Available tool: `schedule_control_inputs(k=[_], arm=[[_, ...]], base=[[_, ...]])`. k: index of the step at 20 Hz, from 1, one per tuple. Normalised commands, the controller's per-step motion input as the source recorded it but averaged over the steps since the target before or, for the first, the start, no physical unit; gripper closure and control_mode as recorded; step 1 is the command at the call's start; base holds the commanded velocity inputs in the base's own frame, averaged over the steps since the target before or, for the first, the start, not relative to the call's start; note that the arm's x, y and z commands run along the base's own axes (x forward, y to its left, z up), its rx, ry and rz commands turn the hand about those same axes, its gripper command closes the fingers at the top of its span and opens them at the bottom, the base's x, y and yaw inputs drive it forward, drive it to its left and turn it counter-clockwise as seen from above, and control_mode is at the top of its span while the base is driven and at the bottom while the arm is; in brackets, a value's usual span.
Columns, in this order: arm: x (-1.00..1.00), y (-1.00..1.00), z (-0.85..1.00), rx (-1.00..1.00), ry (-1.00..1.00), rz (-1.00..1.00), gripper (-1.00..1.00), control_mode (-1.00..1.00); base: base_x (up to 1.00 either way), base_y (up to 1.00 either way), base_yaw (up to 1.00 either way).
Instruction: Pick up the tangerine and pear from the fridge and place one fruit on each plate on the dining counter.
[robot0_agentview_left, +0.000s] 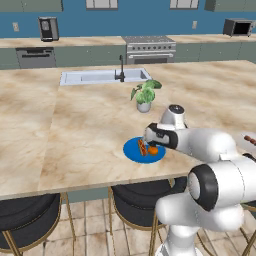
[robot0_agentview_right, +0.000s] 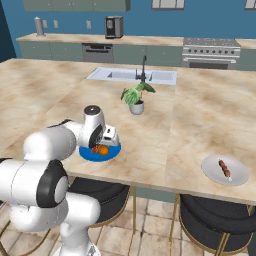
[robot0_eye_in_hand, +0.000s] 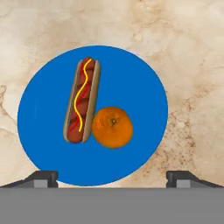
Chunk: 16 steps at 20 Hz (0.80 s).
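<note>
Small round bright-orange tangerine (robot0_eye_in_hand: 112, 127) lies on flat bright-blue plate (robot0_eye_in_hand: 140, 87), touching hot dog in bun with mustard squiggle (robot0_eye_in_hand: 82, 106); plate sits near front edge of beige marbled dining counter (robot0_agentview_left: 75, 130). Gripper (robot0_eye_in_hand: 112, 177) hovers directly above, fingertips spread wide at either side, clear of fruit, holding nothing. Judgement: first fruit delivered, release step complete. White plate (robot0_agentview_right: 239, 176) well apart along same counter carries only sausage piece (robot0_agentview_right: 224, 169). Next move calls for lifting arm away, driving to fridge for pear.

Bare dining counter (robot0_agentview_left: 75, 130) around the blue plate (robot0_eye_in_hand: 140, 87); potted plant (robot0_agentview_left: 145, 95) seemingly just beyond.
</note>
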Motion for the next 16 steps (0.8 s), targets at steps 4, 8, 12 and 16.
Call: schedule_control_inputs(k=[4,8,12,16], arm=[[-0.82,0.00,0.85,0.00,-0.21,0.06,-1.00,-1.00],[-0.85,0.00,0.91,0.00,-0.11,0.00,-1.00,-1.00],[-0.87,0.00,0.94,0.00,-0.02,0.00,-1.00,-1.00],[-0.87,0.00,0.79,0.00,0.00,0.00,-1.00,-1.00]], base=[[0.00,0.00,0.00],[0.00,0.00,0.00],[0.00,0.00,0.00],[0.00,0.00,0.00]])
